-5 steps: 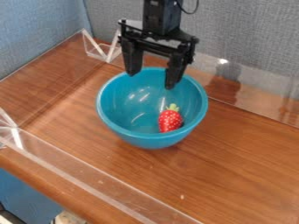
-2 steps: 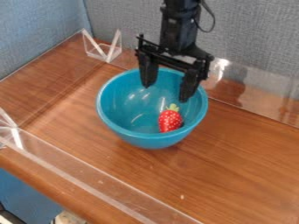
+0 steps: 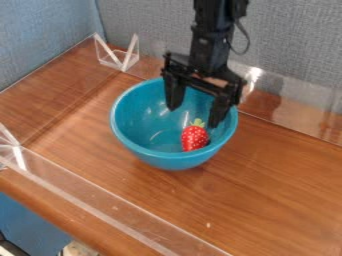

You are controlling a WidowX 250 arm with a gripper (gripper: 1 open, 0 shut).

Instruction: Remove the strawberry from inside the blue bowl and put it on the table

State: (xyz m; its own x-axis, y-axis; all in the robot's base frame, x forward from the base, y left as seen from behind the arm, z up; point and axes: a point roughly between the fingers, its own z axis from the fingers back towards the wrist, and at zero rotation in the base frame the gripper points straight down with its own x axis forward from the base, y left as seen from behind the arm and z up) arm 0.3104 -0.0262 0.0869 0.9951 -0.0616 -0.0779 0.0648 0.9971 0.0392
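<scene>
"Where's the strawberry right now?"

"Inside the blue bowl (image 3: 139, 130), a bit right of the middle of the frame. The strawberry (image 3: 195, 136) lies against the bowl's inner right side, red body down, leafy top toward the upper part of the picture."

"And the gripper (image 3: 195, 108)?"

"It's over the bowl, coming in from the top of the frame, black all over. Its two fingers are spread wide, one toward the left, the other toward the right by the bowl's right rim."

"Has it got hold of anything?"

"No, nothing between the fingers. The strawberry sits lower in the frame than the fingertips."

"What's the bowl standing on?"

"The brown wooden table (image 3: 271, 185), with a clear wall (image 3: 100, 215) running along the lower left. There's a clear triangular piece (image 3: 118, 53) at the upper left, too."
</scene>
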